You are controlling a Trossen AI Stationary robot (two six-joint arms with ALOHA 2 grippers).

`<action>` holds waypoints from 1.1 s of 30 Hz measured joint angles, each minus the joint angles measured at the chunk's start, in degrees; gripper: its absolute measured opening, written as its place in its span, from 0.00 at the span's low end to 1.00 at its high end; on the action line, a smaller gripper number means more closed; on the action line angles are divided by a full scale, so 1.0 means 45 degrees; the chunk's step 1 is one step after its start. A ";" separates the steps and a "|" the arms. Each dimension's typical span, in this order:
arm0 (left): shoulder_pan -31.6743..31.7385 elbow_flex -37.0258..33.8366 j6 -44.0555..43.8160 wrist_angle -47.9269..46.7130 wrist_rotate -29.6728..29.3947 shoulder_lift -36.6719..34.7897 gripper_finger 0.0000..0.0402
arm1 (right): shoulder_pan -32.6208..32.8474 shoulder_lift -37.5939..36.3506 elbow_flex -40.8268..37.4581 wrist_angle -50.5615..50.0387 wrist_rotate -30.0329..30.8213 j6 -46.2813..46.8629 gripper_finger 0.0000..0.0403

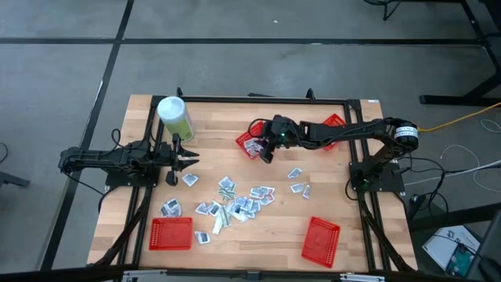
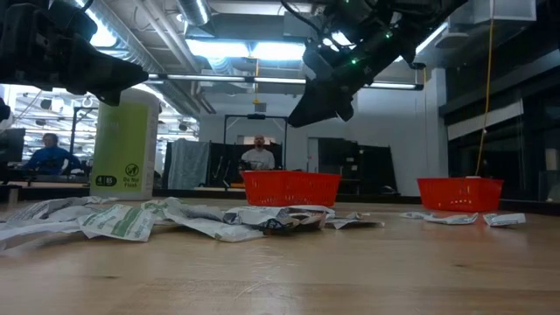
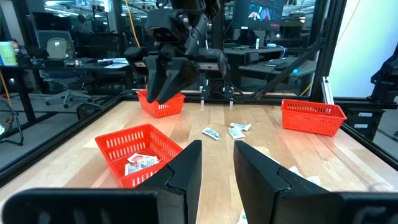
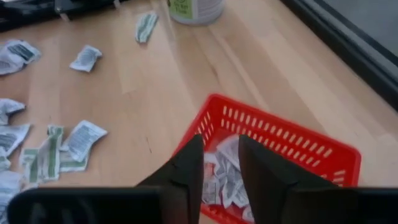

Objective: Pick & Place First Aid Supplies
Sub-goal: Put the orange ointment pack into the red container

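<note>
The table (image 1: 282, 223) carries my scattered first aid supplies (image 1: 239, 200) mid-surface, toward its front edge; more lie inside the red basket (image 4: 281, 149) near the far edge; my right gripper (image 4: 218, 163) hovers above it, fingers narrowly parted, empty; my left gripper (image 3: 217, 163) waits near the left edge, fingers slightly spread.

First aid supplies: small flat white-grey packets (image 1: 239, 200), some with green or blue print, lying loose and crumpled in a scatter across the middle of the surface (image 1: 266, 227).
- Main cluster mid-surface, several overlapping or touching.
- Two or three separate packets (image 1: 297, 182) off to the right of the cluster.
- Two or three overlapping packets near the left edge, just above the front-left red basket (image 1: 171, 233); another (image 1: 202, 237) just beside that basket's right side.
- One packet (image 1: 189, 180) left of centre.
- A few more packets (image 4: 224, 177) already piled inside the rear-centre red basket (image 4: 311, 149), lying flat and jumbled.
</note>
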 joint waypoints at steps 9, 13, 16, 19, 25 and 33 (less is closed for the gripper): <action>0.0000 0.0001 0.0000 0.0001 -0.0002 0.0003 0.22 | 0.0069 0.0005 -0.0950 -0.0012 -0.0778 0.1316 0.30; 0.0000 0.0000 0.0000 0.0005 0.0003 -0.0002 0.22 | 0.0439 0.0005 -0.1108 -0.0030 -0.0869 0.1301 0.30; 0.0000 0.0001 0.0000 0.0004 -0.0001 -0.0002 0.22 | 0.0869 0.0005 -0.1109 -0.0155 -0.0869 0.1064 0.30; 0.0000 0.0002 0.0000 0.0005 0.0000 0.0001 0.22 | 0.1368 -0.0006 -0.1109 -0.0358 -0.0865 0.0874 0.30; 0.0000 0.0001 0.0000 0.0005 0.0002 0.0003 0.22 | 0.2657 -0.0886 -0.1114 -0.1970 0.0378 0.0686 0.30; 0.0000 0.0000 0.0000 0.0002 0.0000 0.0002 0.22 | 0.5044 -0.2294 -0.1114 -0.3165 0.2053 0.1565 0.30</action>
